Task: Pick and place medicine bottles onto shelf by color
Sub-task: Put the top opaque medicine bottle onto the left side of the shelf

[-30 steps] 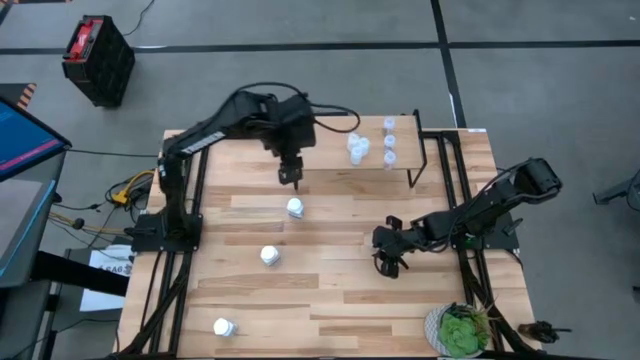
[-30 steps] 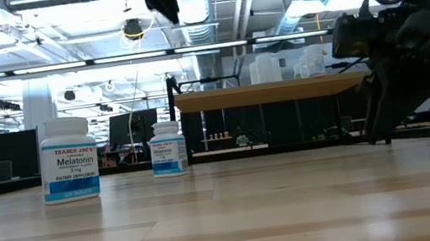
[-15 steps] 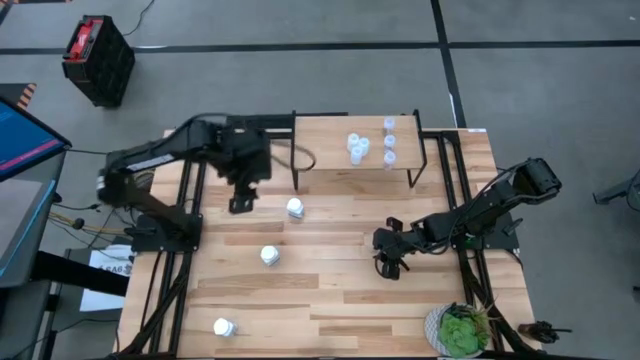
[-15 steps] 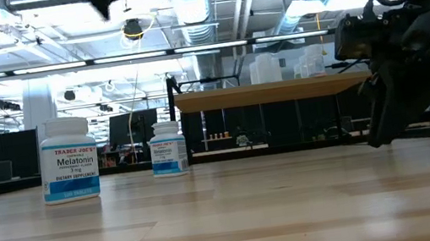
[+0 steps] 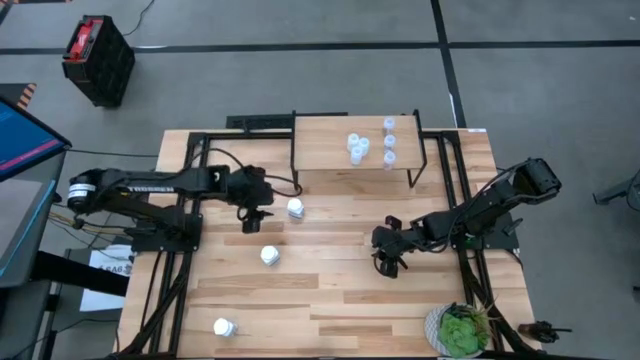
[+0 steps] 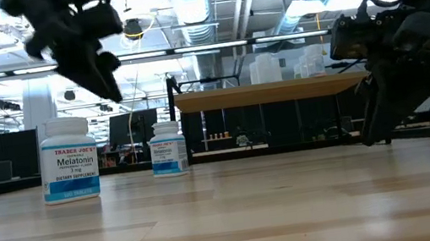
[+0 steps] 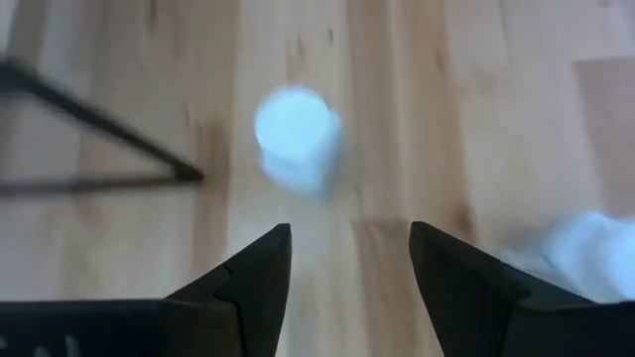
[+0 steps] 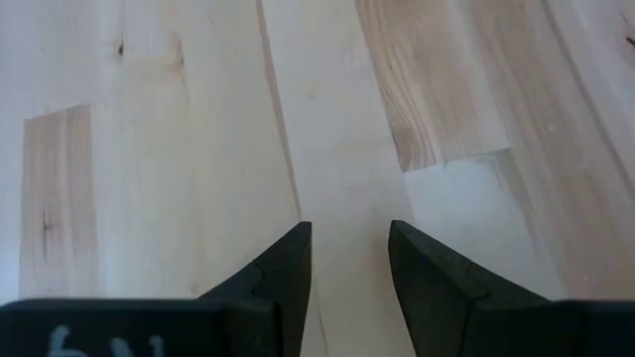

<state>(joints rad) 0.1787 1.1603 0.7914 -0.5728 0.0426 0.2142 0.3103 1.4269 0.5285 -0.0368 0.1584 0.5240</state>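
Note:
Three white medicine bottles stand upright on the table: one (image 5: 295, 208) near the shelf, one (image 5: 270, 256) nearer, one (image 5: 224, 326) at the near left. Two of them show in the low view (image 6: 68, 159) (image 6: 168, 149). Several smaller pale bottles (image 5: 358, 148) (image 5: 389, 141) stand on the light-wood shelf (image 5: 325, 150) at the far edge. My left gripper (image 5: 252, 216) is open and empty above the table, just left of the first bottle, which lies ahead of its fingers in the left wrist view (image 7: 296, 134). My right gripper (image 5: 386, 262) is open and empty, low over bare wood (image 8: 347, 149).
A round green potted plant (image 5: 460, 330) stands at the near right corner. The shelf's thin black legs (image 7: 99, 149) stand close to the left gripper's far side. The first bottle stands between the two grippers.
My left gripper has swung from just in front of the shelf toward the table's left and near edges and has come down, the arm now stretched low across the table from the left. The bottles have kept their places.

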